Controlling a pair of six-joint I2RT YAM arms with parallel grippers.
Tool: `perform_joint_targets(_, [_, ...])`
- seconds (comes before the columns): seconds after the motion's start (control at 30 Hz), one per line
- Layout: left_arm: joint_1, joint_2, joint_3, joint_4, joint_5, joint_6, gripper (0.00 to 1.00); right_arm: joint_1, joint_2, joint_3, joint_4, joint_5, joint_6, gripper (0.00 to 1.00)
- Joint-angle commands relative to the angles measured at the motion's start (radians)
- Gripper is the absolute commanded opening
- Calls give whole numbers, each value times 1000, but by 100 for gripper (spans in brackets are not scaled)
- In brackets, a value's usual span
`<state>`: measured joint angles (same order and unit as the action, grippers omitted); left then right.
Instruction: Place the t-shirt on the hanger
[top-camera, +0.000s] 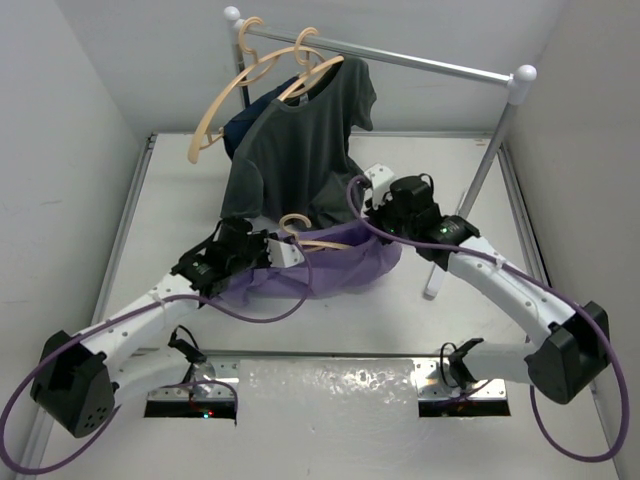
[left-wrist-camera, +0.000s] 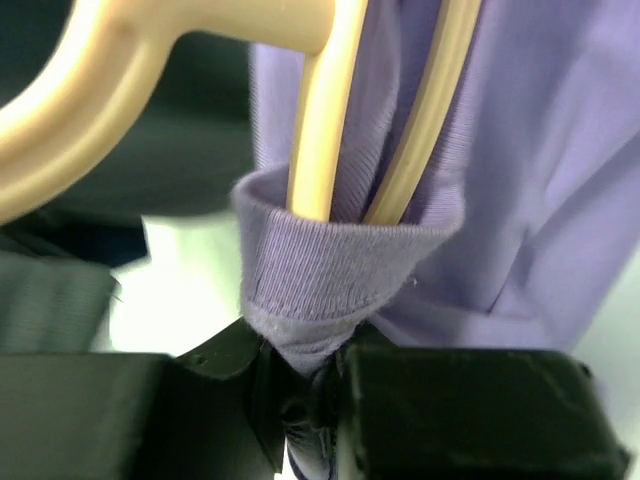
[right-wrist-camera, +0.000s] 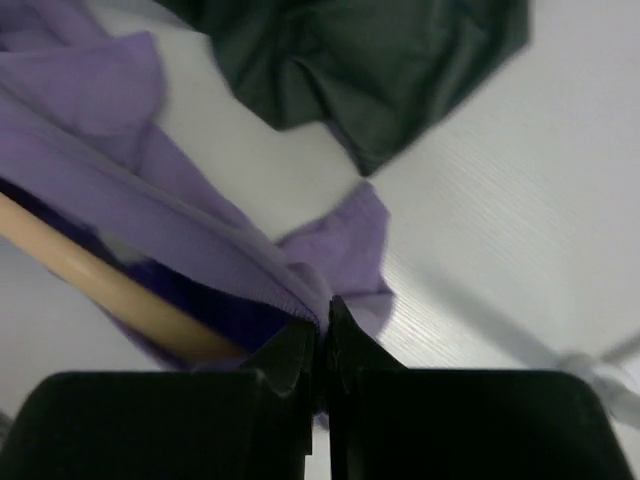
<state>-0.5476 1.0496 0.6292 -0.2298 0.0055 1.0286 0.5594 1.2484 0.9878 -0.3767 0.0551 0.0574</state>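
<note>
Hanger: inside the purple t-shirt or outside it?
Partly inside: one hanger arm runs through a ribbed t-shirt opening pinched by the left gripper.

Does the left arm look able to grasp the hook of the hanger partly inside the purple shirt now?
Probably not yet: the left gripper is shut on the shirt collar; the hanger hook itself lies bare nearby.

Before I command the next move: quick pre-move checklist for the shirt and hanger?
1. Left jaws shut on t-shirt collar: ok.
2. Right jaws shut on t-shirt fabric: ok.
3. Hanger arms through collar: only the left one.
4. Hanger hook outside the shirt: ok.
5. Shirt shoulders seated on hanger ends: cannot tell, fabric bunched.
6. Clearance from dark grey t-shirt: cannot tell, hem hangs close behind.
</note>
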Motion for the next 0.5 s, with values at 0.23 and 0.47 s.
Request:
perform_joint_targets(0.23, [-48,-36,109,24,300,-199,0,99,105,155,43,-316,-20,23])
perform_joint_targets(0.47, [-46,-23,80,61,235,-197,0,96,45,273,-226,-360,-175,80])
